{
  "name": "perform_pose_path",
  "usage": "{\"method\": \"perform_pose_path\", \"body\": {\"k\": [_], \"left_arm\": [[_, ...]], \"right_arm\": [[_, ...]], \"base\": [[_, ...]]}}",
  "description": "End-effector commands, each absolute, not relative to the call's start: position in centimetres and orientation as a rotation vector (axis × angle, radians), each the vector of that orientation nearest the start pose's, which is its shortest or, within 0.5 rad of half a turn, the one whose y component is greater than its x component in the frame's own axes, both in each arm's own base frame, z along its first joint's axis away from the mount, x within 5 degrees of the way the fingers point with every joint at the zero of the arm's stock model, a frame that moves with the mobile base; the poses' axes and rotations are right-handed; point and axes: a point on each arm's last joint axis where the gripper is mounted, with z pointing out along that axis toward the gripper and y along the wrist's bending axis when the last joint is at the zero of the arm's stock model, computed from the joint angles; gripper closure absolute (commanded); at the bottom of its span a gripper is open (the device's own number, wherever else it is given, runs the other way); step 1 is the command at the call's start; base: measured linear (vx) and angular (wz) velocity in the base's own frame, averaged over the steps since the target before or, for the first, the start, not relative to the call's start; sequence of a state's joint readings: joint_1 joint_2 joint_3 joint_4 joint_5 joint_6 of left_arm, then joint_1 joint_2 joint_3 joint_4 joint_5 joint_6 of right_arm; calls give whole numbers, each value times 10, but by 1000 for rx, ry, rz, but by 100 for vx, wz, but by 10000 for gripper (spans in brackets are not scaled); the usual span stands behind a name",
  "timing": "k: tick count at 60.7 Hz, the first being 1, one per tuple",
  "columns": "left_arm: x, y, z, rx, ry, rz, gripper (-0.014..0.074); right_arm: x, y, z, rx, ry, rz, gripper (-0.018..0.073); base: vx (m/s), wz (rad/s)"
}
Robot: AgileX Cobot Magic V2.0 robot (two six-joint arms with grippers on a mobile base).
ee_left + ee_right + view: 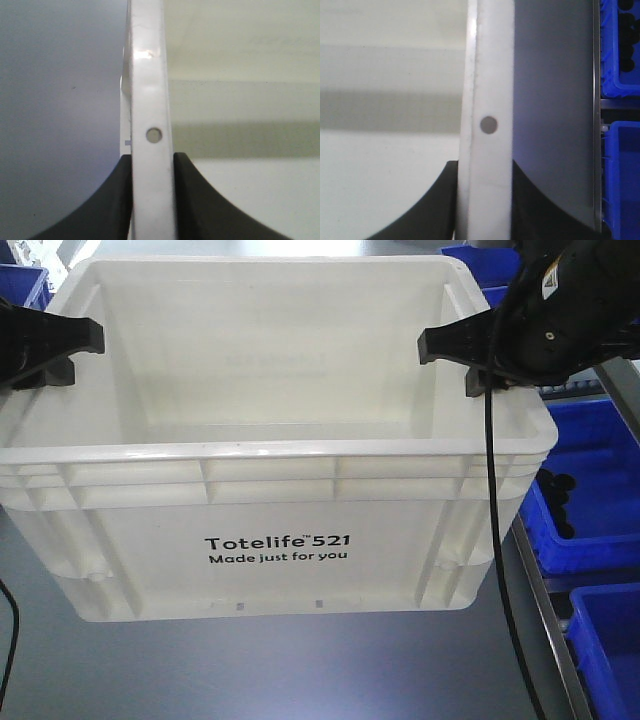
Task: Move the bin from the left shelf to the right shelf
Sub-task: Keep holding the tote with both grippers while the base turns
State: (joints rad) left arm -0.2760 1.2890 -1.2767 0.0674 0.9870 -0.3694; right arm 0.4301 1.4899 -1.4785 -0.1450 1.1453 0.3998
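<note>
The bin, a large white tote printed "Totelife 521", fills the front view above a grey surface, with nothing inside it. My left gripper is shut on its left rim. In the left wrist view the left gripper has both black fingers pressed against the white rim, one each side. My right gripper is shut on the right rim. In the right wrist view the right gripper clamps the rim the same way.
Blue plastic bins holding dark parts stand to the right, beyond a metal shelf edge; they show also in the right wrist view as blue bins. More blue bins sit at the back left and back right.
</note>
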Motion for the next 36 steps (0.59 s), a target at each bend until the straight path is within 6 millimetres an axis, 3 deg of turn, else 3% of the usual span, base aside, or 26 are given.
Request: {"method": "perform_pose_path", "body": {"k": [1, 36], "left_arm": [[249, -65, 405, -48, 2300, -212, 542], [249, -65, 405, -48, 2300, -212, 542]], "right_arm": [[281, 109, 401, -75, 2442, 98, 529], [279, 108, 400, -72, 2469, 80, 529]], "base": [[28, 0], [27, -4]]}}
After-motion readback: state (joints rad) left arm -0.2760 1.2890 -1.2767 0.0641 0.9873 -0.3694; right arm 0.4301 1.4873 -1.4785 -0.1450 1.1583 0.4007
